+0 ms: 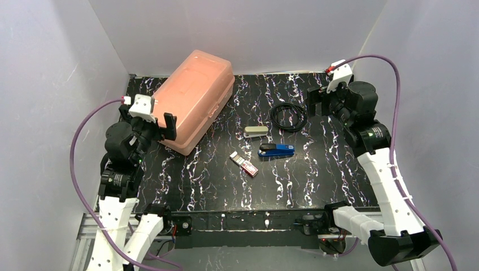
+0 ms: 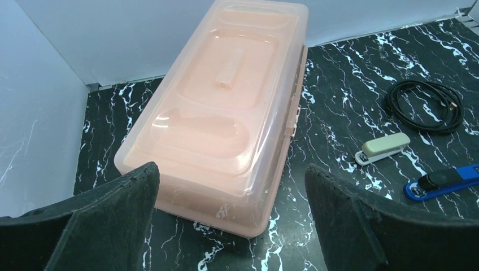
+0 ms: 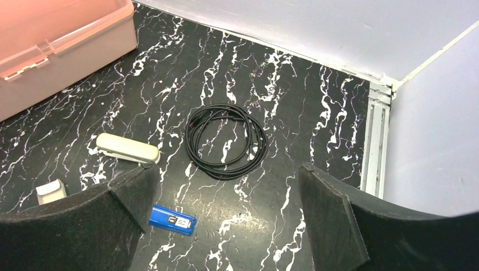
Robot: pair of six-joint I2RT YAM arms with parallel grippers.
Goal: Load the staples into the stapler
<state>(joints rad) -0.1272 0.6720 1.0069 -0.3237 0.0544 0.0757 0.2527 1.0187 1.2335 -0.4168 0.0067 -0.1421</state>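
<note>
The staples, a small pink-red box with a pale label, lie mid-table; only its pale end peeks past my right finger. A blue-and-black stapler lies just right of it, also seen in the wrist views. A smaller beige stapler lies behind it. My left gripper hangs open and empty at the near end of the salmon case. My right gripper hangs open and empty at the back right, above bare table near the cable.
A large salmon-pink plastic case, lid shut, fills the back left. A coiled black cable lies behind the staplers. White walls enclose the black marbled table on three sides.
</note>
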